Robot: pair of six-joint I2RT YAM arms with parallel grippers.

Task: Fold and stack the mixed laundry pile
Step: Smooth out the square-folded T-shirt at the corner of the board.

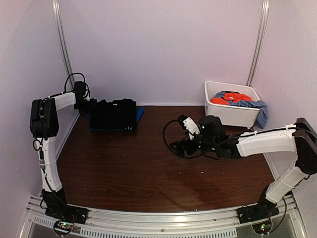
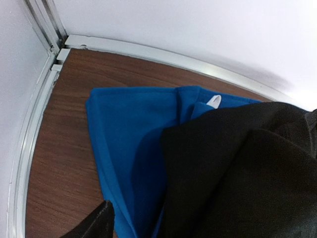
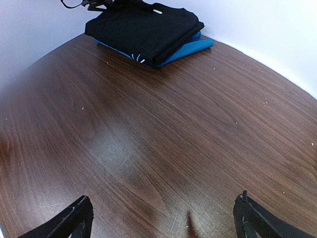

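A black garment (image 1: 114, 115) lies folded on top of a royal-blue garment (image 1: 140, 115) at the back left of the table. My left gripper (image 1: 92, 105) is at the black garment's left edge. In the left wrist view one finger (image 2: 100, 221) stands far left of centre, over the wood beside the blue cloth (image 2: 129, 144). The black cloth (image 2: 237, 173) covers the other side and hides the second finger. An orange-red garment (image 1: 230, 97) and a blue-white speckled one (image 1: 255, 106) lie in the white tub (image 1: 230, 115). My right gripper (image 3: 163, 198) hangs open over bare wood, with the stack (image 3: 146, 29) far ahead.
The white tub stands at the back right, with the speckled cloth draped over its right rim. White walls and metal rails (image 2: 34, 124) close in the table at the back and the sides. A cable loop (image 1: 169, 135) hangs at the right wrist.
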